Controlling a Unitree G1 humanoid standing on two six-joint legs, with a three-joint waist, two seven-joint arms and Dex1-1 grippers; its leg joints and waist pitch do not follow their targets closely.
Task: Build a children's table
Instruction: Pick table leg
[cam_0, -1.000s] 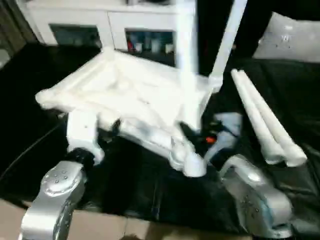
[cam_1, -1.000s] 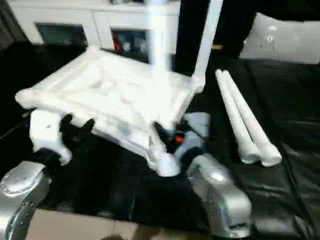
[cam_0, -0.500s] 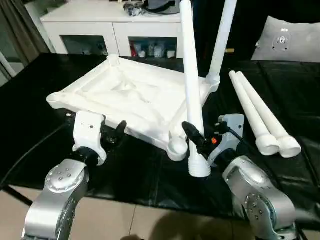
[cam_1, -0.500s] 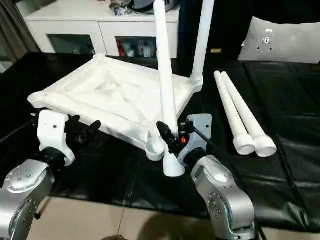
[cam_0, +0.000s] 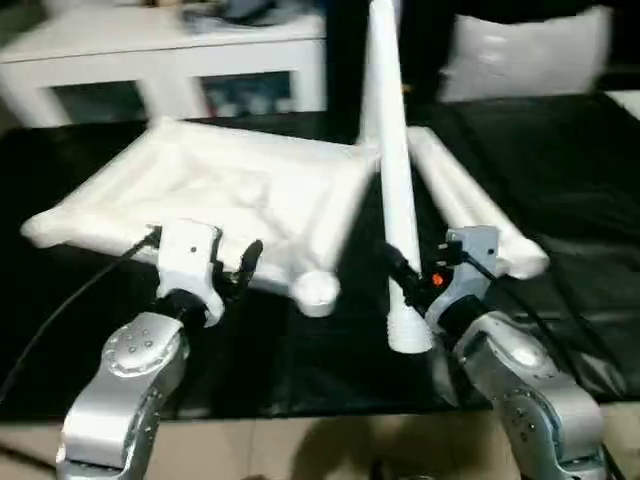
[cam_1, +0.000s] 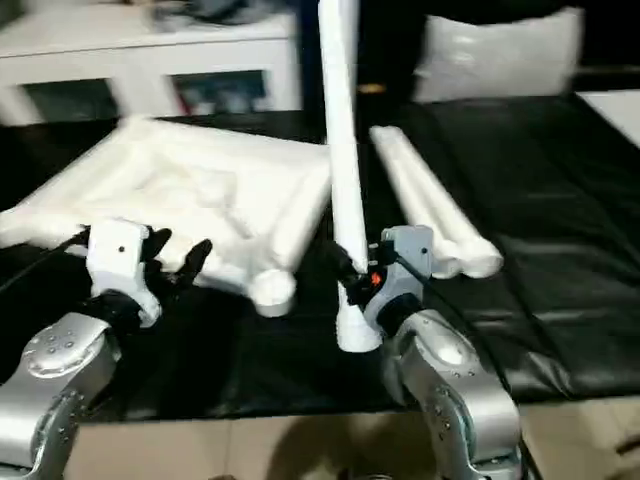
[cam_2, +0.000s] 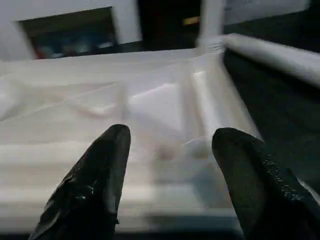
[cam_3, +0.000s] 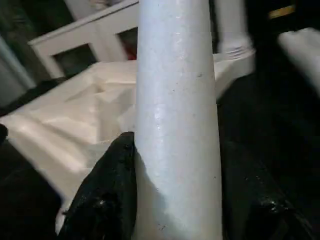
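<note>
The children's table top (cam_0: 200, 190) lies upside down on the black surface, ribbed underside up, its near corner socket (cam_0: 317, 290) empty. One leg (cam_2: 210, 20) stands in the far corner socket. My right gripper (cam_0: 400, 275) is shut on another white leg (cam_0: 393, 190), held nearly upright with its wide end (cam_0: 410, 335) low, to the right of the near socket; its black fingers (cam_3: 110, 190) clasp both sides of the leg. My left gripper (cam_2: 170, 140) is open, holding nothing, right at the top's near edge. Two loose legs (cam_0: 470, 210) lie side by side on the right.
A white shelved cabinet (cam_0: 170, 60) stands behind the table top. A grey-white cushion-like panel (cam_0: 520, 55) rests at the back right. A black cable (cam_0: 70, 300) runs along the left arm. Pale floor shows beyond the surface's front edge (cam_0: 300, 440).
The camera has swung, shifting the whole picture. The held leg now stands a bit farther right of the near corner socket. Neither gripper has changed its grip.
</note>
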